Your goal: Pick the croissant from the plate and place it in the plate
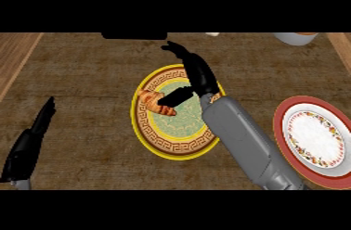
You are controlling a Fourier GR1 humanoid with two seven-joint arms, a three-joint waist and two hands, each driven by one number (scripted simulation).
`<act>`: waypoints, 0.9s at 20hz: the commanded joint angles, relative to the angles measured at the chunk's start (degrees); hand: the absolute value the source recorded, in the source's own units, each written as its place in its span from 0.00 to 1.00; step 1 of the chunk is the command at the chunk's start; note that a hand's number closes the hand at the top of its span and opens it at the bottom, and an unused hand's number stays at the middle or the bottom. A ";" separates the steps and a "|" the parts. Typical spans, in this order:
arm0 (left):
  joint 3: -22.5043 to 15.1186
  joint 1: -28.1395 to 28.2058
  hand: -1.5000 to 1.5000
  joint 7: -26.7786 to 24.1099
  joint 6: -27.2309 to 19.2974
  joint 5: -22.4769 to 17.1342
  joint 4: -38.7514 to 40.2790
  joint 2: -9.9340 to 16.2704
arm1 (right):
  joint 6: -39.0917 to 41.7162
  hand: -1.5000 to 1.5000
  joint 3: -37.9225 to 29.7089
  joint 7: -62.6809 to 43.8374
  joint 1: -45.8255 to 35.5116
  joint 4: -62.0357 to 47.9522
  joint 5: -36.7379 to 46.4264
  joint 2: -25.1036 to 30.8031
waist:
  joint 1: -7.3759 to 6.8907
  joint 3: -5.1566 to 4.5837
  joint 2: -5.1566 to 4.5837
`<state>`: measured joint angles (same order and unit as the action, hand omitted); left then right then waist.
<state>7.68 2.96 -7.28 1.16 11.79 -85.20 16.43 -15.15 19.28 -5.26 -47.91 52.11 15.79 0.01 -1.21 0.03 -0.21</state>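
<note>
The counter (82,71) was dark and mottled. We found the croissant (155,104) on the left part of the yellow plate (171,150). The right hand (195,73) was over that plate – fingers extended, thumb near the croissant, holding nothing. The left hand (31,141) rested open at left. A red plate (284,131) lay right.

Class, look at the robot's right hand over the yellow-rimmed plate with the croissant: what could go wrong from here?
1. The croissant lies near the left rim of the yellow-rimmed plate; the right hand, open above it with its thumb near the pastry, might nudge it off rather than grasp it.
2. The red-rimmed plate sits far right, partly cut off by the view's edge, so placement may land near its rim.
</note>
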 commanded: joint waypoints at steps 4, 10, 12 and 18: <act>-0.24 2.06 0.50 0.61 -0.74 0.45 -2.79 -1.18 | -1.65 0.00 -12.19 2.12 -0.25 0.35 -6.97 3.56 | 0.64 0.03 0.22; 2.25 2.66 0.50 -4.35 0.30 -0.64 2.50 0.02 | 9.40 0.00 -21.52 12.53 6.47 3.58 -18.51 10.18 | 1.14 0.00 0.09; -1.62 4.50 0.50 0.23 -1.55 1.66 -5.46 -3.23 | 13.28 0.00 -23.18 16.20 6.91 0.85 -19.61 12.59 | 0.58 0.04 0.14; 0.59 0.90 0.50 1.76 1.27 0.20 -3.27 -0.60 | 22.94 0.00 -27.69 31.27 5.11 -13.91 -19.59 20.51 | -0.05 0.05 -0.18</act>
<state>8.14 3.77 -7.35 1.23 12.39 -86.21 15.30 2.22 -5.66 18.87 -41.37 45.84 -3.33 16.05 -0.72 0.05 -0.28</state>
